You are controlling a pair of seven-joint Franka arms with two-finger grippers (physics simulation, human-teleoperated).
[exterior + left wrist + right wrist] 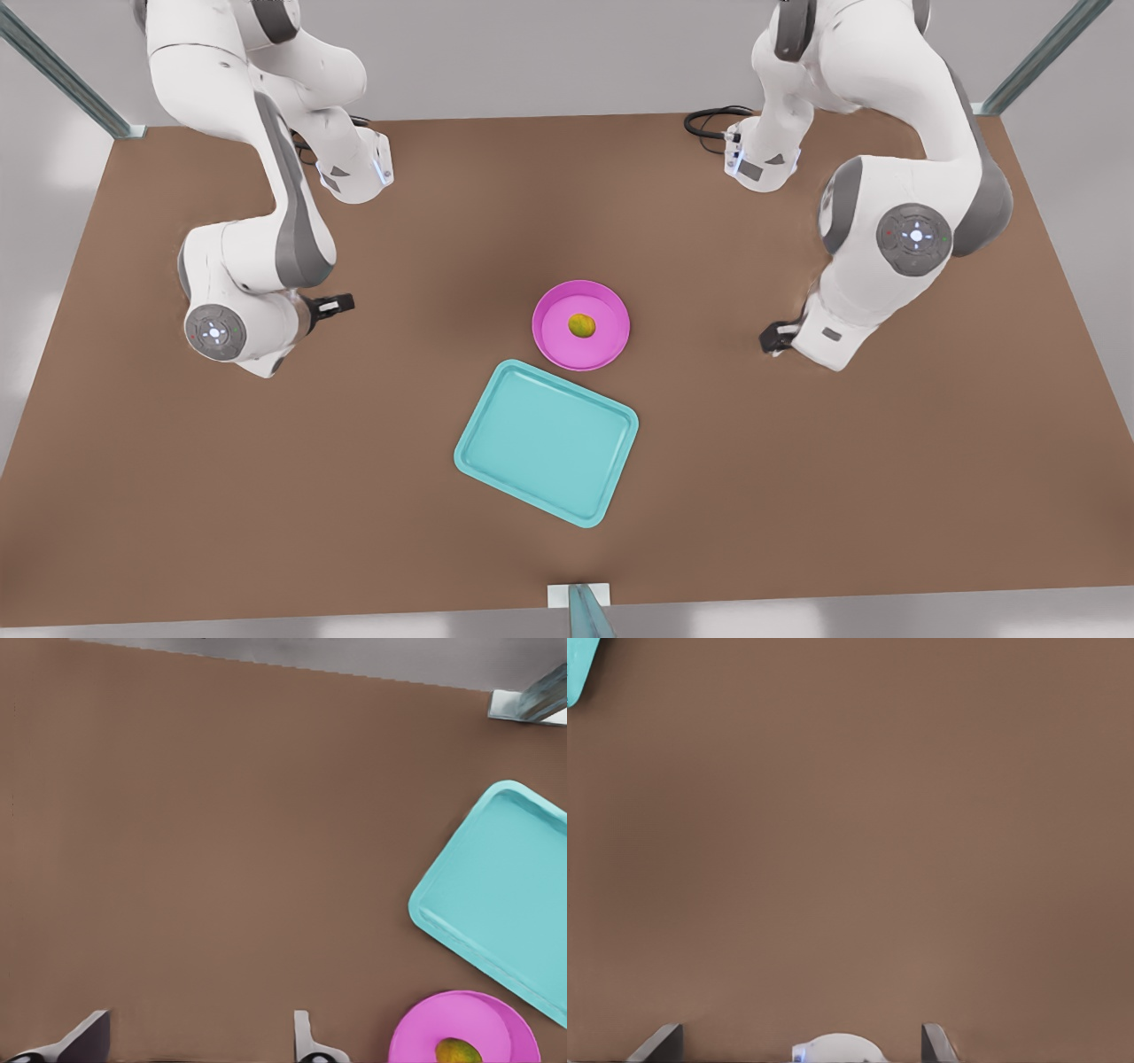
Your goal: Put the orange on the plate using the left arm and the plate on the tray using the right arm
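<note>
The orange [581, 325] already sits in the plate [551, 341] mid-tabletop, close beside the tray but not on it, so the plate move remains; left claw [195, 1041] and right claw [802, 1043] hover spread, empty.

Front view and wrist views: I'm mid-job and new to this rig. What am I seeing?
Two white robot arms work over a brown table. The front view watches from above, facing them; each wrist view rides on one arm. The left pincer, at the front view's right, and the right pincer, at its left, both hang open, holding nothing. The orange lies in the pink plate, which stands on the table beside the teal tray, not on it.
</note>
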